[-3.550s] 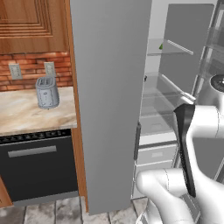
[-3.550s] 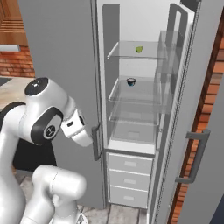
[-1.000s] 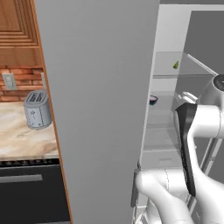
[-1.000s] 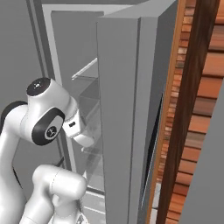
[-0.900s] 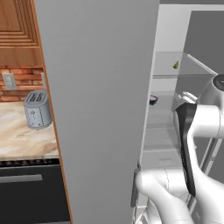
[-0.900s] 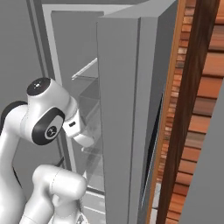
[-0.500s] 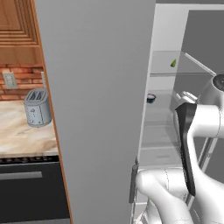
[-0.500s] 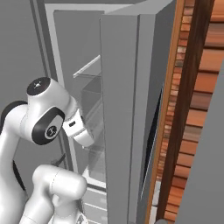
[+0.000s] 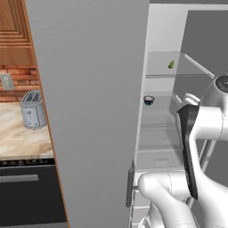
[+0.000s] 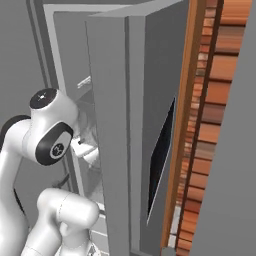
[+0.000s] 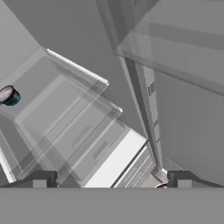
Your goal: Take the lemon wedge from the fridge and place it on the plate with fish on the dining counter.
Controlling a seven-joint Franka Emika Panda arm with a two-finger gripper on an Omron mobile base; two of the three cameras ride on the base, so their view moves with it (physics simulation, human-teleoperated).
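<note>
The grey fridge (image 9: pixel 98 111) stands open, its left door wide across the left base view and its right door (image 10: pixel 117 150) across the right base view. Inside, the small yellow-green lemon wedge (image 9: pixel 171 65) lies on the upper glass shelf (image 9: pixel 178 75). My gripper (image 11: pixel 111 180) is open and holds nothing; it points into the white interior at about middle-shelf height, below the wedge and apart from it. Its fingertips (image 11: pixel 41 179) stand wide apart. The plate with fish and the dining counter are out of view.
A small dark bowl (image 9: pixel 148 99) (image 11: pixel 8 95) sits on the middle shelf. White drawers (image 11: pixel 113 162) lie under the shelves. A black panel (image 10: pixel 160 155) marks the right door, with a brick wall (image 10: pixel 210 125) beyond. A grey toaster (image 9: pixel 32 109) stands on the marbled worktop (image 9: pixel 20 140).
Both base views have shifted, so the base has driven closer to the fridge and both doors now loom larger. The arm's pose has hardly changed.
</note>
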